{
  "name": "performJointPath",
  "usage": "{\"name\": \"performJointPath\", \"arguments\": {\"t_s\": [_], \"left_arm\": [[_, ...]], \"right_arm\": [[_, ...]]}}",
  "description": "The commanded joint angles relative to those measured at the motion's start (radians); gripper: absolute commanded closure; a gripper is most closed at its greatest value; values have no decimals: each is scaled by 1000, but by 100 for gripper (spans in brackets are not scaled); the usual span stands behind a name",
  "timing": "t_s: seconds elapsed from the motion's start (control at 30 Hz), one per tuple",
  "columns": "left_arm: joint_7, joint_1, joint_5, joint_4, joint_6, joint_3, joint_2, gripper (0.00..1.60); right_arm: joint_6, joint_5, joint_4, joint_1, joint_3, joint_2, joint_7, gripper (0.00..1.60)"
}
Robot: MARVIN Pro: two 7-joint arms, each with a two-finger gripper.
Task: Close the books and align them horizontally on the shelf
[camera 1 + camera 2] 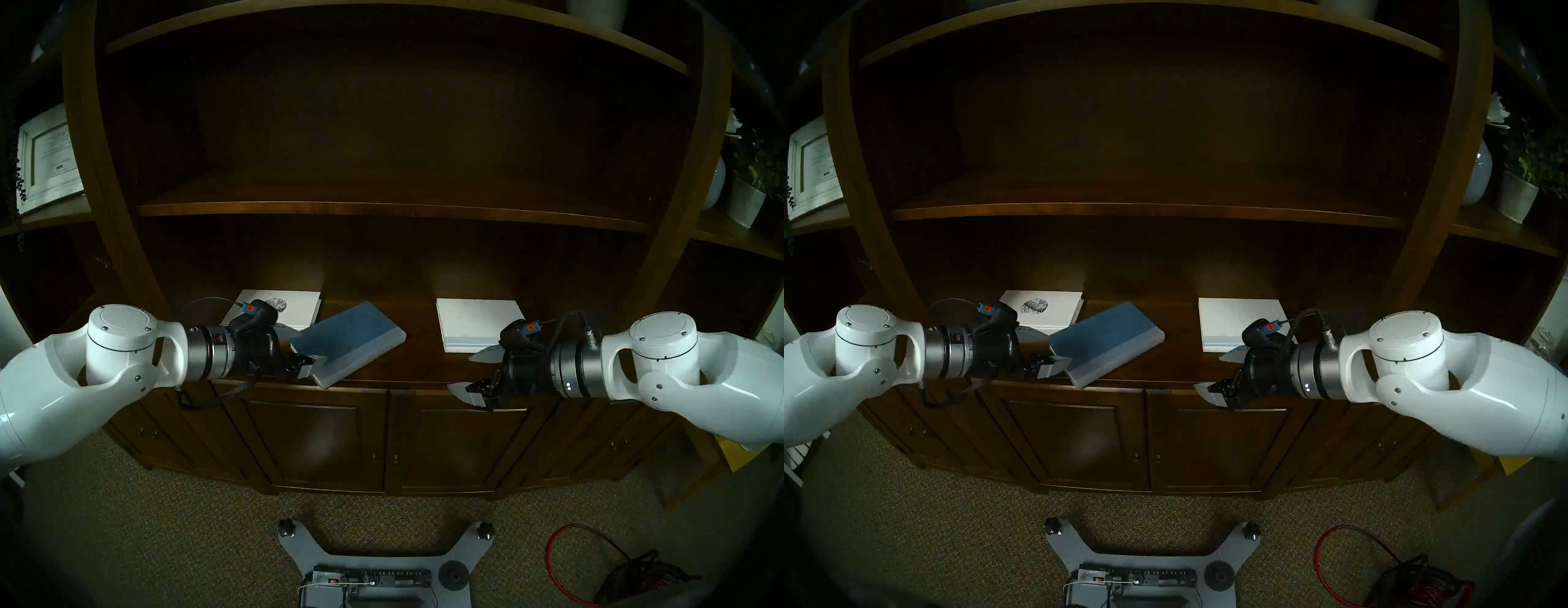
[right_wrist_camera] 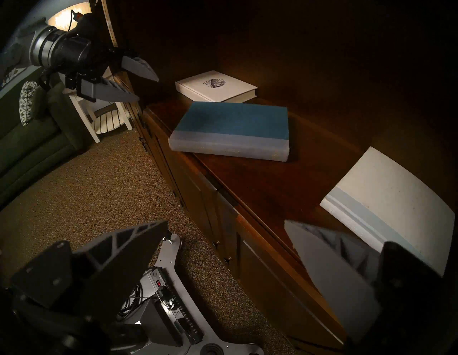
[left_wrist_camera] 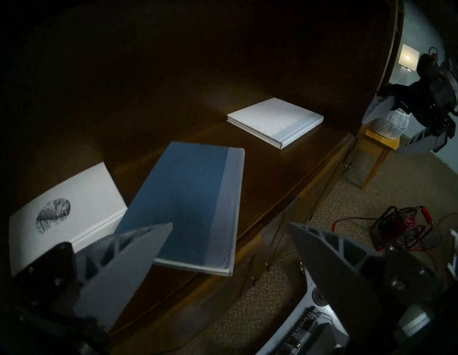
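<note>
Three closed books lie flat on the dark wooden shelf (image 1: 420, 358). The white book with the black speckled oval (image 1: 299, 312) is at the back left. A blue book (image 1: 352, 337) with a pale spine strip lies askew in the middle, its near corner over the front edge. The plain white book (image 1: 475, 322) lies square at the right. My left gripper (image 1: 301, 352) is open beside the blue book's (image 3: 188, 198) near left corner, holding nothing. My right gripper (image 1: 471, 371) is open and empty at the ledge's front edge, just near of the plain white book (image 2: 396, 203).
A thinner shelf board (image 1: 382, 210) runs above the ledge. Panelled cabinet doors (image 1: 305, 441) are below it. A white-framed picture (image 1: 46, 161) stands far left, a potted plant (image 1: 751, 191) far right. My base (image 1: 382, 564) and a red cable coil (image 1: 628, 577) sit on the carpet.
</note>
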Motion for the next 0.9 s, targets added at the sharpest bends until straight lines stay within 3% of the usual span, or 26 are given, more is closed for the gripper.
{"name": "performJointPath", "arguments": {"t_s": [0.0, 0.37, 0.87], "left_arm": [[-40, 106, -59, -51, -1, -45, 64, 0], [51, 225, -18, -116, -30, -45, 90, 0], [369, 392, 83, -187, -204, -77, -8, 0]], "right_arm": [[-11, 1, -3, 18, 21, 1, -1, 0], [-10, 0, -3, 18, 20, 2, -1, 0], [-13, 1, -3, 18, 22, 2, -1, 0]]}}
